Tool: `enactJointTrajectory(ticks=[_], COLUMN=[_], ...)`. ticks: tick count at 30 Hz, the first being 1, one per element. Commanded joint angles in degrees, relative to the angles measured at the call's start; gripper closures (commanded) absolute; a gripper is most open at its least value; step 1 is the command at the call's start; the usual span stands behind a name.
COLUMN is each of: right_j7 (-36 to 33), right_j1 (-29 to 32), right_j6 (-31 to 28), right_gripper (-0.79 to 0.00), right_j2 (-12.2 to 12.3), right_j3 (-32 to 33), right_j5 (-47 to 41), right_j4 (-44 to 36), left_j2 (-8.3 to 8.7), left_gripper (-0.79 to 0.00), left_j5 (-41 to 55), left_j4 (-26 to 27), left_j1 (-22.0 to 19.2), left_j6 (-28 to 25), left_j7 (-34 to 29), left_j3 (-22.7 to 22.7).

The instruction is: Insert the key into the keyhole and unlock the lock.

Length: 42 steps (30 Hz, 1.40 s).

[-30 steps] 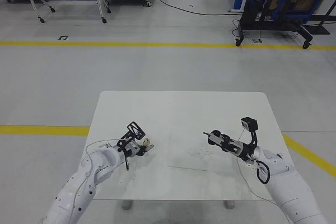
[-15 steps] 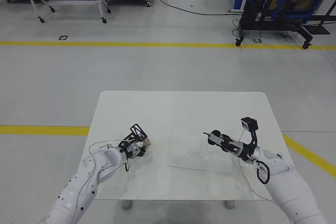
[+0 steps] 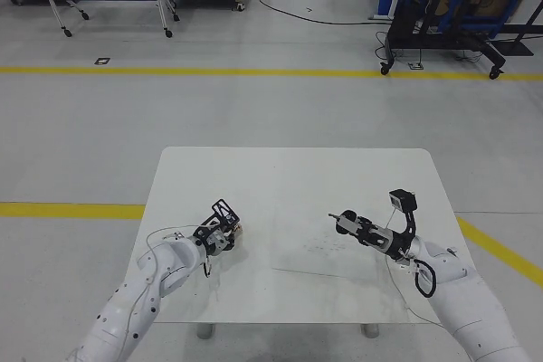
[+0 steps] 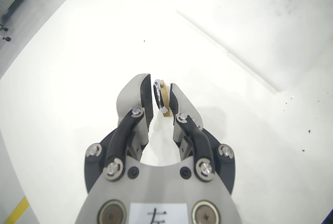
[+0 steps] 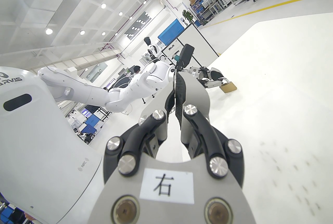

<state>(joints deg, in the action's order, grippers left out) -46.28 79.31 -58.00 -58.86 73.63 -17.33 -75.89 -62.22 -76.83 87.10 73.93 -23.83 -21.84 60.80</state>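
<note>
A small brass padlock [image 4: 164, 101] with a chrome shackle sits between the pads of my left gripper [image 4: 160, 91], which is closing on it. In the top view the padlock [image 3: 239, 232] pokes out of the left gripper [image 3: 226, 234] over the table's left side. From the right wrist view its brass body [image 5: 228, 87] rests near the table surface, with the left gripper's fingers around the shackle end. My right gripper [image 3: 343, 221] hovers over the table's right half, shut on the key [image 3: 331, 216], whose thin tip points toward the padlock. The pads of the right gripper [image 5: 177, 79] are pressed together.
The white table [image 3: 299, 172] is bare between the two arms, which are roughly a third of the table's width apart. A thin clear mat edge [image 4: 226, 52] and faint scuff marks [image 3: 321, 244] lie near the middle. The front table edge is close behind both arms.
The left gripper turned and shifted slightly down, bringing its fingers closer in around the padlock. The right arm has stayed still.
</note>
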Motion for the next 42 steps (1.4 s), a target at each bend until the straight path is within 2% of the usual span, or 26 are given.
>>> enactJointTrajectory(ticks=[1, 13, 21, 24, 29, 36, 38, 42], right_j7=[0.00, 0.00, 0.00, 0.00, 0.00, 0.00, 0.00, 2.31], right_j1=[0.00, 0.00, 0.00, 0.00, 0.00, 0.00, 0.00, 0.46], right_j6=[0.00, 0.00, 0.00, 0.00, 0.00, 0.00, 0.00, 0.49], right_gripper=[0.000, 0.000, 0.000, 0.000, 0.000, 0.000, 0.000, 0.000], right_j2=[0.00, 0.00, 0.00, 0.00, 0.00, 0.00, 0.00, -0.16], right_j3=[0.00, 0.00, 0.00, 0.00, 0.00, 0.00, 0.00, -0.18], right_j5=[0.00, 0.00, 0.00, 0.00, 0.00, 0.00, 0.00, 0.11], right_j4=[0.00, 0.00, 0.00, 0.00, 0.00, 0.00, 0.00, -0.73], left_j2=[-0.03, -0.34, -0.72, -0.81, -0.44, -0.44, -0.79, -1.48], left_gripper=[0.000, 0.000, 0.000, 0.000, 0.000, 0.000, 0.000, 0.000], left_j5=[-0.24, -0.17, 1.39, 10.37, 37.02, 37.02, 43.31, 54.96], left_j4=[0.00, -0.38, 0.13, 1.13, 4.17, 4.17, 4.52, 1.95], left_j1=[0.03, -0.32, -0.13, 0.31, 2.06, 2.06, 2.74, 0.72], left_j6=[0.07, 0.69, 4.80, 3.42, -4.70, -4.70, -4.44, -2.43], left_j7=[-0.07, -1.63, 0.93, 1.99, -3.31, -3.31, -1.66, -4.89], left_j3=[-0.06, -0.17, 0.81, 3.29, 9.16, 9.16, 8.83, 7.17])
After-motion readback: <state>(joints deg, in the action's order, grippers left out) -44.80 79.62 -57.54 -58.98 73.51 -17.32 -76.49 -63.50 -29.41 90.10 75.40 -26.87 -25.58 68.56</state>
